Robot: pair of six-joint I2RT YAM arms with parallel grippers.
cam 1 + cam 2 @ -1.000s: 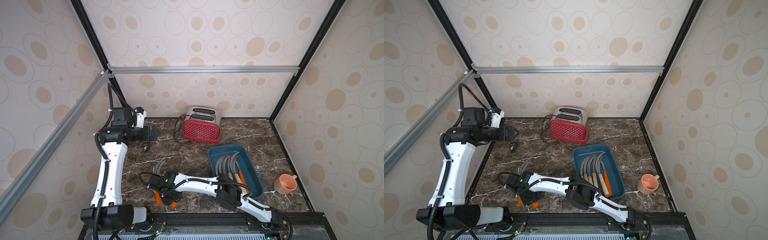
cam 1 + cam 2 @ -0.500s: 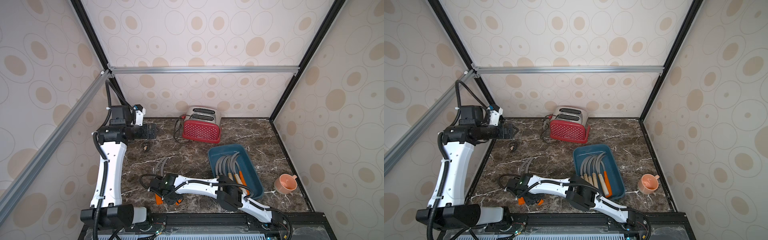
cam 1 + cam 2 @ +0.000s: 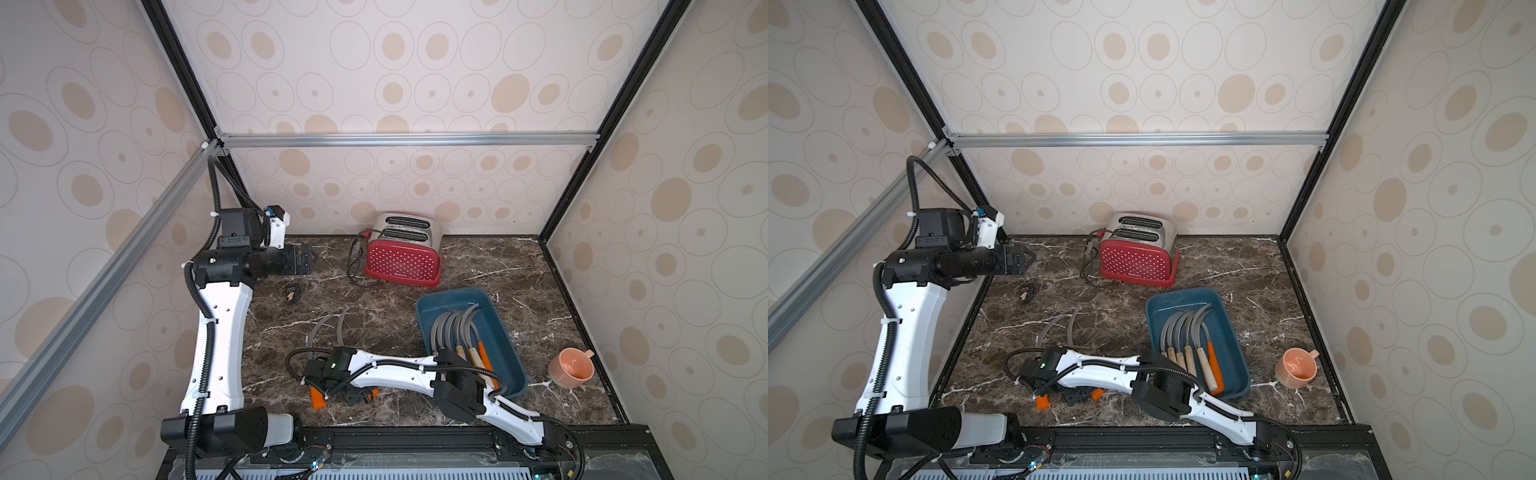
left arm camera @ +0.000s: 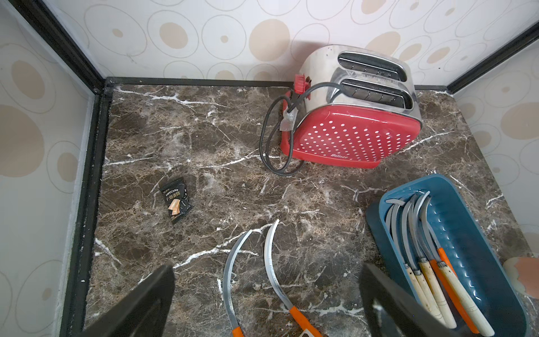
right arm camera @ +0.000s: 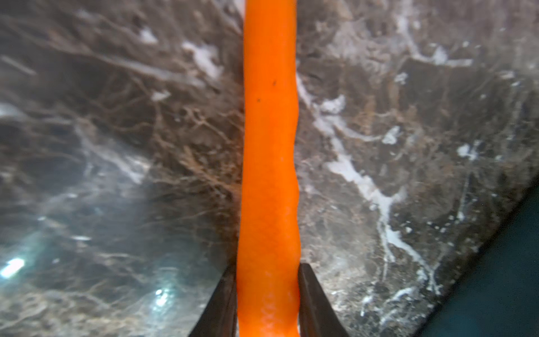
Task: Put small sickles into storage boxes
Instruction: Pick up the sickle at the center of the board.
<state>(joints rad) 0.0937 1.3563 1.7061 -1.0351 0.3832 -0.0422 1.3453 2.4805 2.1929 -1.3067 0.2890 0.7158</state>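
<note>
Two small sickles with orange handles lie on the marble near the front. In the right wrist view my right gripper [image 5: 268,268] is shut on the orange handle [image 5: 269,131] of the right-hand sickle [image 3: 341,328], low over the table in both top views [image 3: 1075,397]. The other sickle [image 3: 318,332] lies just left of it, untouched. Several more sickles [image 3: 457,332] lie side by side in the teal storage box [image 3: 453,293], right of the arm. My left gripper [image 3: 309,259] hangs high at the back left, open and empty, looking down on both loose blades [image 4: 229,268].
A red dotted toaster [image 3: 403,259] with its black cord [image 3: 353,262] stands against the back wall. A small dark snack packet [image 3: 292,293] lies at the left. An orange cup [image 3: 571,370] sits by the right wall. Patterned walls close three sides.
The end of the orange handle in my right gripper has swung to the right, away from the other handle. The left arm has barely moved.
</note>
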